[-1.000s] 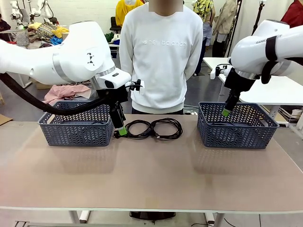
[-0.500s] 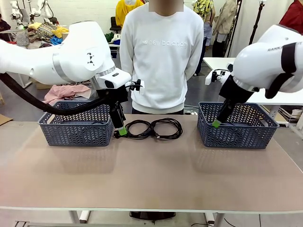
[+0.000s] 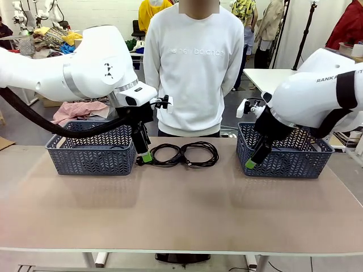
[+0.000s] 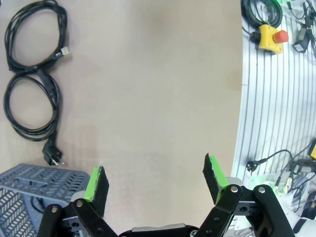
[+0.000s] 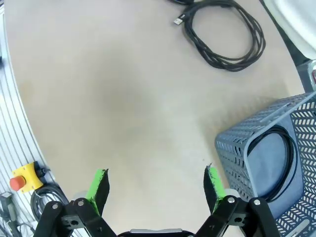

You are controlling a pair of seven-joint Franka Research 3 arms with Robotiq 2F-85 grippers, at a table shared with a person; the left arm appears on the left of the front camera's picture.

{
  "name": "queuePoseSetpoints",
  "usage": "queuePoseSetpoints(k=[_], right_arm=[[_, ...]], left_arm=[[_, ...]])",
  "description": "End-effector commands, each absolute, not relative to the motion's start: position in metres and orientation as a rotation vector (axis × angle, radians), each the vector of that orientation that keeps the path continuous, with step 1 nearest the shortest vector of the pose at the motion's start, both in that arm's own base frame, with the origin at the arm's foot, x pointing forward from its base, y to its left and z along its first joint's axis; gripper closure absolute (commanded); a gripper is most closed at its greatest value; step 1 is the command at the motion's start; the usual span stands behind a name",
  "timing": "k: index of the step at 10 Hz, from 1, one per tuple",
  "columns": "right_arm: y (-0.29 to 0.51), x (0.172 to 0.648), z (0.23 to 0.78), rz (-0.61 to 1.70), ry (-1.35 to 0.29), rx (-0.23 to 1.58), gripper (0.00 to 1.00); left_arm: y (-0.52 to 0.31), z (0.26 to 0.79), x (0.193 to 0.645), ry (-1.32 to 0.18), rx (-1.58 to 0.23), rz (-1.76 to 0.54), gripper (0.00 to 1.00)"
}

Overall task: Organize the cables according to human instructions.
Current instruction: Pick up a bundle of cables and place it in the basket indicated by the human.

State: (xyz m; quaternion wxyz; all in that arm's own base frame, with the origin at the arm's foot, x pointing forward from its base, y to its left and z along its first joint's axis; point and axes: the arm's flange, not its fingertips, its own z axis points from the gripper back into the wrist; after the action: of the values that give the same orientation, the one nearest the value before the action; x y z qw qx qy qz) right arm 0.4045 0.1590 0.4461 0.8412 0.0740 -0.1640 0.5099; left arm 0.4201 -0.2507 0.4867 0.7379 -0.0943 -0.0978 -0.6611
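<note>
Both tools are empty with their jaws spread wide: your left gripper (image 3: 146, 157) hangs well above the table, just beside the near end of the left coiled thin black power cord (image 4: 55, 101). Your right gripper (image 3: 250, 163) sits at the front corner of the right blue-grey lattice plastic basket (image 3: 295, 163).

Two cords lie loose mid-table between the baskets. The second coiled black cord (image 5: 259, 44) touches the first, so lifting one is likely to drag the other along. If you pinch only one or two strands, the coil will probably unwind and trail over the rim. The black plug (image 4: 52, 155) lies close to the left blue-grey lattice basket (image 3: 85, 156), and it could snag in the openwork wall.

A third black cord (image 5: 293, 158) already rests inside the right basket. Swinging the right gripper inward from that corner may nudge the basket.

The person in the white sweatshirt (image 3: 193, 68) shows no pointing hand, so you risk picking the wrong basket. If both arms go to the middle, they may clash.
</note>
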Motion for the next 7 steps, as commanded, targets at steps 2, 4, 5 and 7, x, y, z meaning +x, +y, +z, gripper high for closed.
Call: queuePoseSetpoints(k=[2,4,5,7], right_arm=[[0.1563,0.4064,0.4494,1.07,-0.351,0.154,0.0],[0.1563,0.4064,0.4494,1.07,-0.351,0.154,0.0],[0.1563,0.4064,0.4494,1.07,-0.351,0.154,0.0],[0.1563,0.4064,0.4494,1.07,-0.351,0.154,0.0]], left_arm=[[-0.2501,0.4866,0.4191,-0.217,-0.206,-1.451,0.0],[-0.2501,0.4866,0.4191,-0.217,-0.206,-1.451,0.0],[-0.2501,0.4866,0.4191,-0.217,-0.206,-1.451,0.0],[-0.2501,0.4866,0.4191,-0.217,-0.206,-1.451,0.0]])
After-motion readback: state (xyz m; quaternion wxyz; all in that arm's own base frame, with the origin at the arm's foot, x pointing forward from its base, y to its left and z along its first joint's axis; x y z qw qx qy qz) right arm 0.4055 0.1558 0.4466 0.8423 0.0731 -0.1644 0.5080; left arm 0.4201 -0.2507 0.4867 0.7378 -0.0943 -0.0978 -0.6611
